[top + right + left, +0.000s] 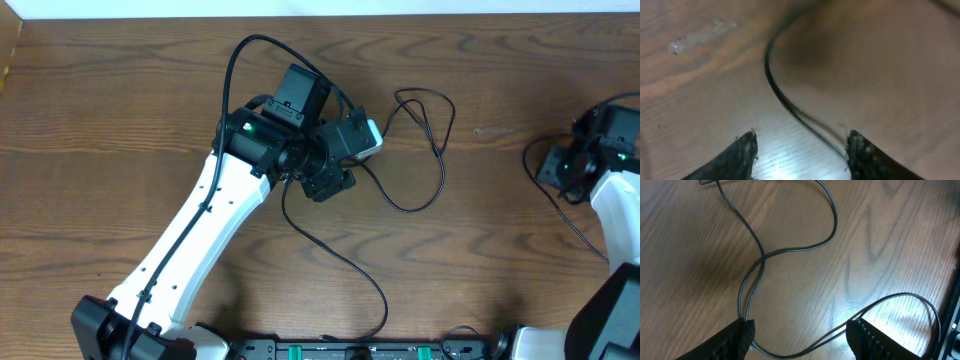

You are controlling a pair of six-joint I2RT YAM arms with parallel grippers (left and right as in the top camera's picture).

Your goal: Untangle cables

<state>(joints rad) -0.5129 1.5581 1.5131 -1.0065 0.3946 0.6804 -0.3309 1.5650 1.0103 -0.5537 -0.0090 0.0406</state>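
Note:
A thin black cable [441, 170] loops on the wooden table to the right of my left gripper [352, 160], and one strand trails toward the front edge. In the left wrist view the cable [762, 257] crosses itself ahead of my left gripper [800, 340]. Two strands lie on the wood between its open jaws, unpinched. At the far right another thin black cable [575, 222] curves past my right gripper [550, 168]. The right wrist view shows that cable [767, 62] running down to the right fingertip [860, 150] of my right gripper [800, 150], which stands open with nothing held.
The left arm [200, 240] stretches diagonally from the front left corner to the table's middle, with its own thicker black lead arching over it. The table's far edge [320, 16] runs along the top. A mounting rail [350, 350] lies at the front edge.

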